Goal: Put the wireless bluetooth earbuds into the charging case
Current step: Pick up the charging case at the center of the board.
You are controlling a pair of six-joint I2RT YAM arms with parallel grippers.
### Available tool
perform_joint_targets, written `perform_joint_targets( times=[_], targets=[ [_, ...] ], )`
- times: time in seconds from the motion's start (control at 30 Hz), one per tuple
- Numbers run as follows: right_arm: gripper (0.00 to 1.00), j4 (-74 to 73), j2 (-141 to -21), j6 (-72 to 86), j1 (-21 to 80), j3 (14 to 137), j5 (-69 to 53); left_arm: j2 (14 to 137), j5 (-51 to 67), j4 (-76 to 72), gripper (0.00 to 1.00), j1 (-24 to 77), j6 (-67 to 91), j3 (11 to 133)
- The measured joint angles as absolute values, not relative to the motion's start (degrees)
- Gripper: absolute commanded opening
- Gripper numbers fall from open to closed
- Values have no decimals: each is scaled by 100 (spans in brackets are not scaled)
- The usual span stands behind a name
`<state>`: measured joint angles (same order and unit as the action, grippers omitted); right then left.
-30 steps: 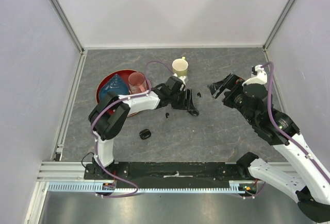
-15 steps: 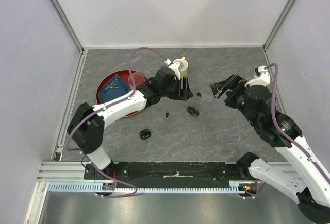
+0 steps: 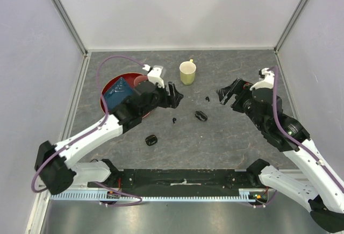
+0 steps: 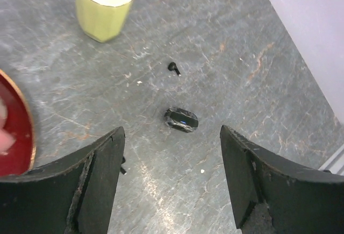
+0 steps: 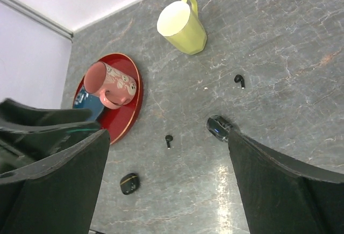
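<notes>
left gripper (image 4: 171,137): spread apart, empty | right gripper (image 3: 226,92): spread wide, empty | earbuds (image 5: 239,79): two loose on table (image 5: 279,35), either side of black case (image 5: 219,126)

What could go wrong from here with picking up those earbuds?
One: the earbuds are tiny and lie flat on the table, so the broad fingers of the left gripper may flick one away. Two: one earbud lies fairly near the mug, which a reach might knock. Three: the oval pod is small, so an earbud may be hard to fit in.
</notes>
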<state>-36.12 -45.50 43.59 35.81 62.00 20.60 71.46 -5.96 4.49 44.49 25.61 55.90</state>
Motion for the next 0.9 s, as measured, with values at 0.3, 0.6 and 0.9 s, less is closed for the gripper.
perform_joint_targets(
  times=[0.3,0.6,0.9],
  targets=[
    [98,-2751,-4917,3114,3579,5642,1214,5214,-1354,204,89,4449,2427,4436],
    [98,-1660,-5201,1518,3577,4886,-545,4010,-1787,504,90,4438,2425,3715],
    [96,-1066,-5662,270,3638,4501,-1704,3870,-1284,1162,91,4023,2427,3660]
  ],
)
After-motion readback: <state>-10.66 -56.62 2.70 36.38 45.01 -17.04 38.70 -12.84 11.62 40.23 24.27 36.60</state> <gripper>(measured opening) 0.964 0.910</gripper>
